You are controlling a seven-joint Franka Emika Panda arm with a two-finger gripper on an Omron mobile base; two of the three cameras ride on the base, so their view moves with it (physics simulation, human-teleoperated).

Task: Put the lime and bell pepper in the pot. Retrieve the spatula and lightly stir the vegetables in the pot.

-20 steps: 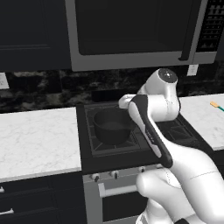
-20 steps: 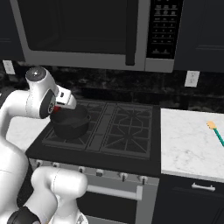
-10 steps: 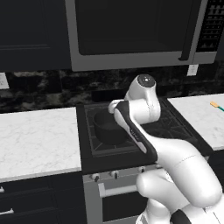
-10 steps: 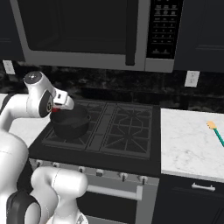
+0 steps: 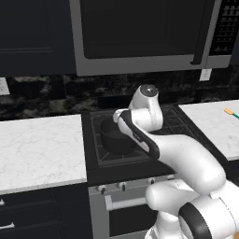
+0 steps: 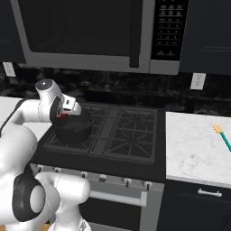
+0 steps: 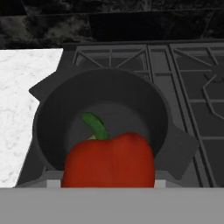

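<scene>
The red bell pepper [image 7: 109, 161] with its green stem hangs close to the camera in the hand view, just above the near rim of the black pot [image 7: 100, 116]. My gripper [image 6: 62, 117] is shut on the pepper, which hides its fingertips. A bit of the bell pepper [image 6: 63, 116] shows under the hand, over the pot [image 6: 74, 129] on the front left burner. The part of the pot's floor that I can see is bare. The lime is out of view. The spatula [image 6: 224, 136] lies on the right counter, far from the hand; its orange blade [image 5: 228, 112] points away.
The stove's other burners [image 6: 131, 128] lie to the right of the pot. A white marble counter [image 5: 39, 147] stretches to the stove's left and another [image 6: 194, 151] to its right. A microwave [image 6: 90, 34] hangs above the stove, over the arm.
The arm has swung left. The hand with the pepper has settled over the pot's near rim.
</scene>
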